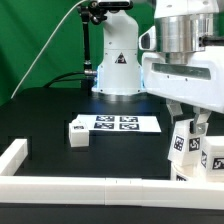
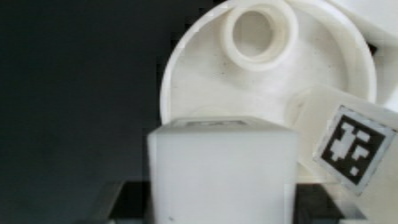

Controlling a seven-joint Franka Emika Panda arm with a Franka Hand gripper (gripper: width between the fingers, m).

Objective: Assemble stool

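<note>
The end effector (image 1: 190,122) hangs low at the exterior view's right, clenched on a chunky white leg (image 2: 222,168), close over the round seat (image 2: 210,85), which sits on the desk (image 1: 50,110) near the border rail (image 1: 100,187). This looks like leg-fitting: another socket hole (image 2: 260,38) gapes open (off to one side of the leg, mind). Next, I'd say, keep twisting the leg in its socket, then let go and regrip. A spare leg (image 1: 78,131) waits beside the marker board (image 1: 125,123).

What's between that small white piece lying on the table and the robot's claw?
The exterior view shows only the marker board, flat on the table, between the loose leg and the gripper, shut on a second leg.
</note>
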